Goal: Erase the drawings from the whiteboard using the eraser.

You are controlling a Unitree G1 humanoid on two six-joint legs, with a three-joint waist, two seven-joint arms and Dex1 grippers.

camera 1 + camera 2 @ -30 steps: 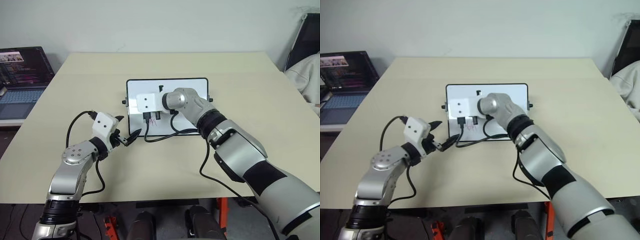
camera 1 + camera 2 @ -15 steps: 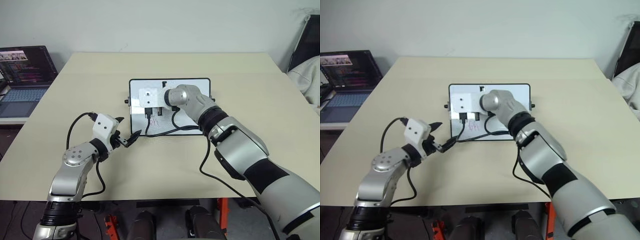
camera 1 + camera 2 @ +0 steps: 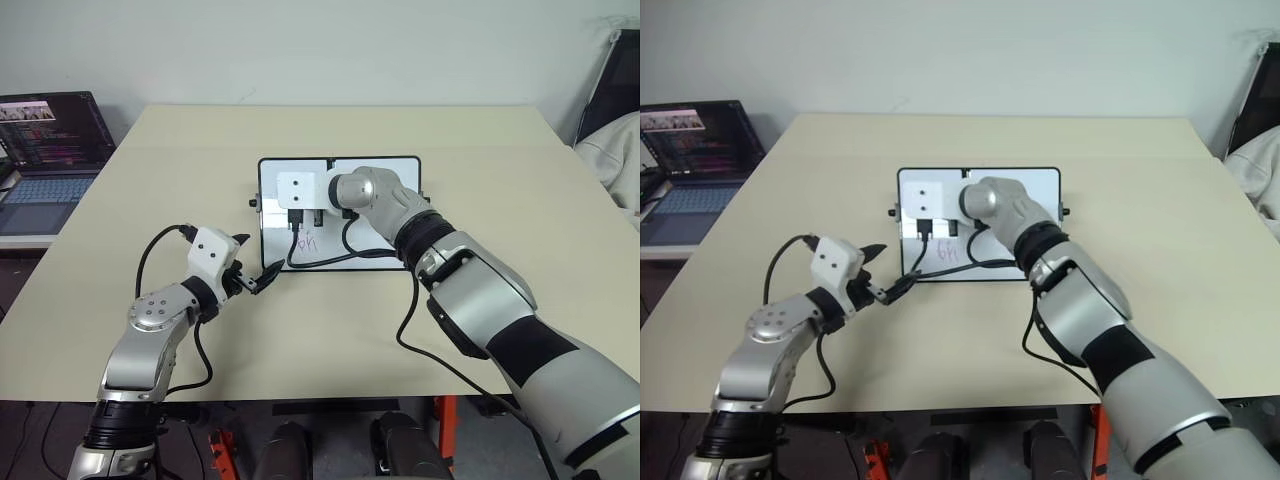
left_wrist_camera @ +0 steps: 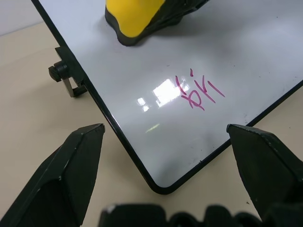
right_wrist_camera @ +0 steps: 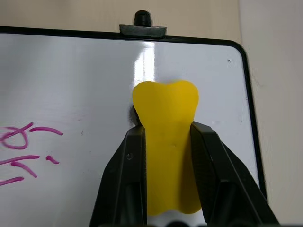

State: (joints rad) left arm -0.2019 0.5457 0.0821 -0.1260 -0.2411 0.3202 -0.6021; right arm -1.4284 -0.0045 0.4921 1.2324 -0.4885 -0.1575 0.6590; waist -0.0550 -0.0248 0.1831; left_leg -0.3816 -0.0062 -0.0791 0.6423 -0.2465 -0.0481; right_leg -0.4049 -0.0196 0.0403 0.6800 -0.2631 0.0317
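Over the whiteboard [image 3: 380, 215], right tool [image 5: 166, 142] angled down, gripping eraser [image 5: 165, 151]

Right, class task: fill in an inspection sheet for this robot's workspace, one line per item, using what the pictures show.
Surface: beige table, mostly bare.
Job's things: whiteboard lies flat mid-table; pink drawings remain near its front edge; yellow eraser is over the board beside the marks.
Clutter: nothing seen.
Grippers: right pincer shut on the eraser; left pincer open, off the board's front left corner, holding nothing.
Cables: black cable from the right wrist loops across the board; another loops from the left wrist.
Surroundings: open laptop on a side desk to the left; white wall behind.
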